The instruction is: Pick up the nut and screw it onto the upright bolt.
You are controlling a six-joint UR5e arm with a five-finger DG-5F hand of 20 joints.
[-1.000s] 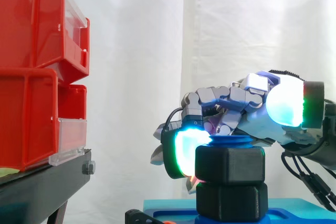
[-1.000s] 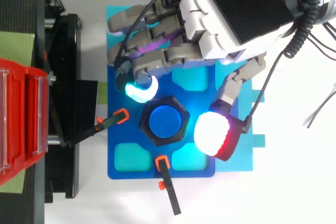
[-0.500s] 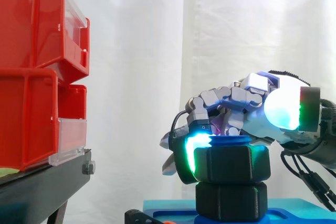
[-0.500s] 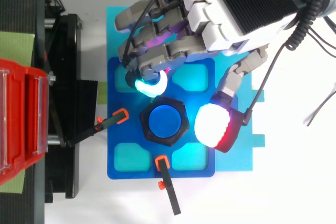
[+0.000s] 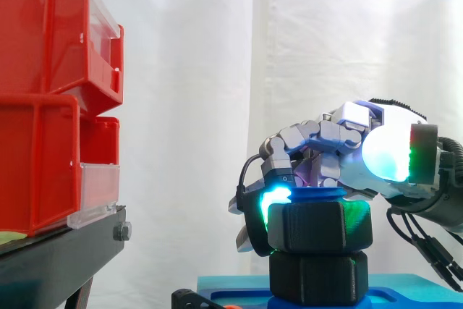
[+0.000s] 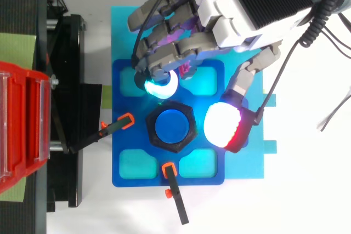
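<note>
The hand (image 6: 241, 9) is reaching in over the fixture with its fingers curled down around the nut (image 5: 320, 226); one glowing fingertip (image 6: 159, 85) is pressing against one flank of the nut, while the thumb pad (image 6: 222, 127) is sitting just beside the opposite side, and whether it is touching there I cannot tell; this bracketing grip is likely serving to turn the nut; the nut is already sitting on the upright bolt (image 6: 171, 126), whose blue end is showing through it, above a black hexagonal base (image 5: 318, 276) standing on the blue plate (image 6: 119, 141), probably keeping the bolt steady.
</note>
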